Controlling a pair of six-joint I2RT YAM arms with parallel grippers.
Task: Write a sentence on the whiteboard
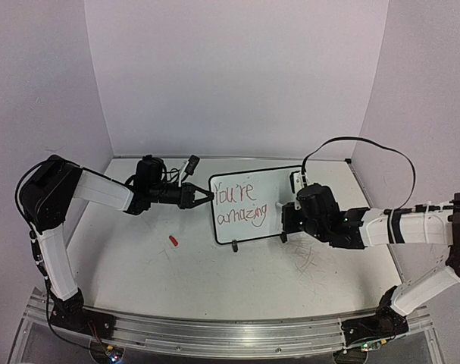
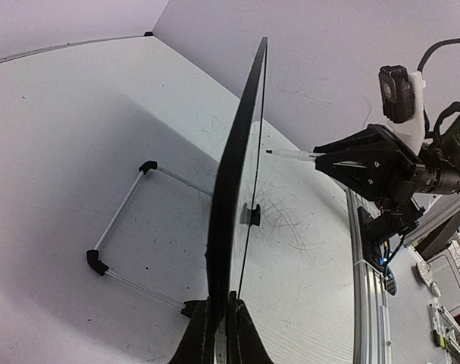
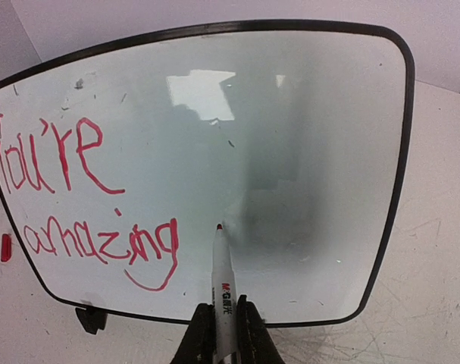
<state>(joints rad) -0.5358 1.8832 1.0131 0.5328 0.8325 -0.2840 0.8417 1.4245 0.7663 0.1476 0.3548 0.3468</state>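
The right gripper [image 3: 223, 322], clamped on the marker [image 3: 223, 265], points it straight ahead, tip just beyond the sentence [image 3: 86, 201]. The left gripper [image 2: 220, 318] pinches the edge of the whiteboard [image 3: 313, 136].

We saw plain pale walls [image 1: 237, 76] enclosing a scuffed white tabletop [image 1: 139, 258] on three sides, with an aluminium rail [image 1: 230, 330] along its near edge.

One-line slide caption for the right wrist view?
Right gripper holds a red-tipped marker pointed at the whiteboard, just right of the red sentence reading "You're amazing".
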